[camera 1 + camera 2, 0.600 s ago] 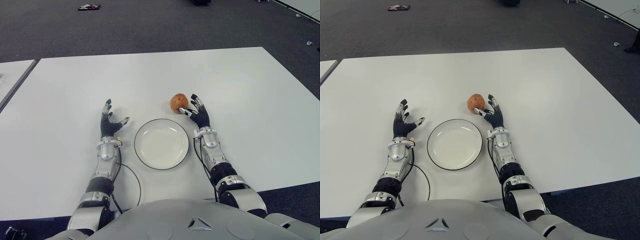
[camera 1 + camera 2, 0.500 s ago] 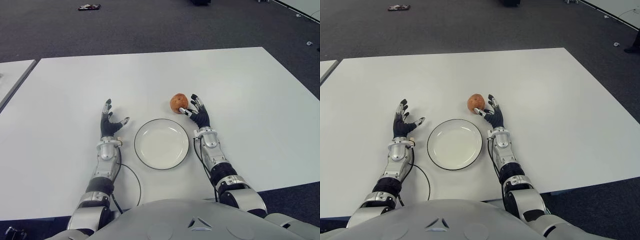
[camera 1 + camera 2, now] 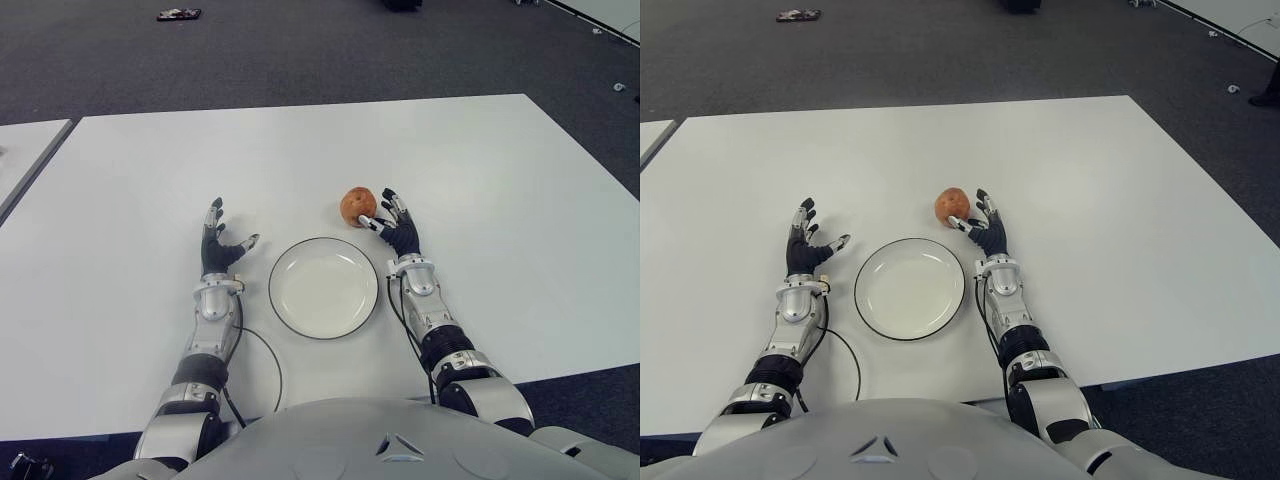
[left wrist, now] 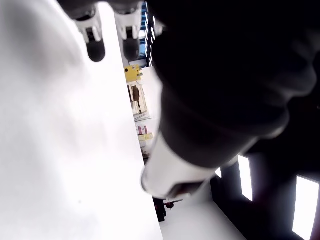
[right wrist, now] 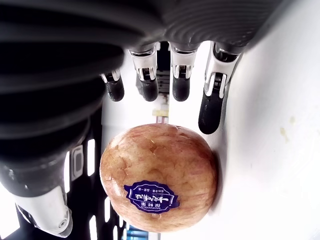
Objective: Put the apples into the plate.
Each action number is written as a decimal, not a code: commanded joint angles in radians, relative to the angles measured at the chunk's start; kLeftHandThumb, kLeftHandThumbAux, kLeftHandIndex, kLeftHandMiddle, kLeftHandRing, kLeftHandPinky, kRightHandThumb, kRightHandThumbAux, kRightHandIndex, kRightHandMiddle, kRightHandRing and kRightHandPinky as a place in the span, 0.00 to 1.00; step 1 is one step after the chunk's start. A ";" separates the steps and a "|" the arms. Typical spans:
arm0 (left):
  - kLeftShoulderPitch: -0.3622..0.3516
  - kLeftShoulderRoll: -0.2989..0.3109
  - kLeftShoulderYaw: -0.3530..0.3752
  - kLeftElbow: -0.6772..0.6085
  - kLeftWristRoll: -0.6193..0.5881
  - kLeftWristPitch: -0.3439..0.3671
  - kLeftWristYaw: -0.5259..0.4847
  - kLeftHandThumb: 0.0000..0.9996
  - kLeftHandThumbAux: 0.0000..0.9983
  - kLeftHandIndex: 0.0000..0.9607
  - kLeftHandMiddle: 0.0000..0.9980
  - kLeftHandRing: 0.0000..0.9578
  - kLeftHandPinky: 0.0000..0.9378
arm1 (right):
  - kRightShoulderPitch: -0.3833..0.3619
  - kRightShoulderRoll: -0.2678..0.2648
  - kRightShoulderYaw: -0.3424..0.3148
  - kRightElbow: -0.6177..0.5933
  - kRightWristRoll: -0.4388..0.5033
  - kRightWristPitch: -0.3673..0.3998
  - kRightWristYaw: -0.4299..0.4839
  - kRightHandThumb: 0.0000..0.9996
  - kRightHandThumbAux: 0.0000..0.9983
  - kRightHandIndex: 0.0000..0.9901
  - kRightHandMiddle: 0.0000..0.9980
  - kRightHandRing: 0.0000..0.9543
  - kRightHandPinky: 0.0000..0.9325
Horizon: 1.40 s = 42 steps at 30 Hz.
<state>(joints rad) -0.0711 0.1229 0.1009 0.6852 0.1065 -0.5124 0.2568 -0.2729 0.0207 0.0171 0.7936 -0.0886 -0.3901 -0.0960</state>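
One reddish-orange apple (image 3: 357, 205) with a blue sticker (image 5: 149, 199) sits on the white table (image 3: 480, 180), just beyond the far right rim of the white, dark-rimmed plate (image 3: 323, 287). My right hand (image 3: 393, 224) lies directly right of the apple, fingers spread and open, the thumb tip close against the fruit without gripping it. In the right wrist view the apple (image 5: 157, 177) fills the space in front of the straight fingers (image 5: 211, 102). My left hand (image 3: 217, 243) shows left of the plate, fingers extended and holding nothing. The plate holds nothing.
A black cable (image 3: 262, 350) runs from my left forearm across the table near the front edge. A second table edge (image 3: 30, 170) shows at the far left. A small dark object (image 3: 178, 14) lies on the carpet far behind.
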 commanded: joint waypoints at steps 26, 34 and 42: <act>0.011 -0.019 -0.006 0.026 -0.002 0.054 0.000 0.11 0.54 0.00 0.00 0.00 0.02 | -0.053 0.005 0.047 -0.284 -0.121 0.039 -0.146 0.15 0.67 0.00 0.00 0.02 0.06; 0.021 -0.025 -0.009 0.005 0.004 0.067 0.006 0.10 0.55 0.00 0.00 0.00 0.01 | -0.123 0.009 0.066 -0.271 -0.121 -0.004 -0.129 0.17 0.65 0.00 0.00 0.02 0.10; 0.027 -0.025 -0.004 -0.006 -0.007 0.078 -0.008 0.11 0.56 0.00 0.00 0.00 0.01 | -0.141 -0.006 0.087 -0.253 -0.123 -0.063 -0.097 0.17 0.61 0.00 0.00 0.03 0.11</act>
<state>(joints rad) -0.0763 0.1073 0.1003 0.6575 0.0996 -0.4684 0.2571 -0.4091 0.0218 0.0993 0.5218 -0.2053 -0.4402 -0.2063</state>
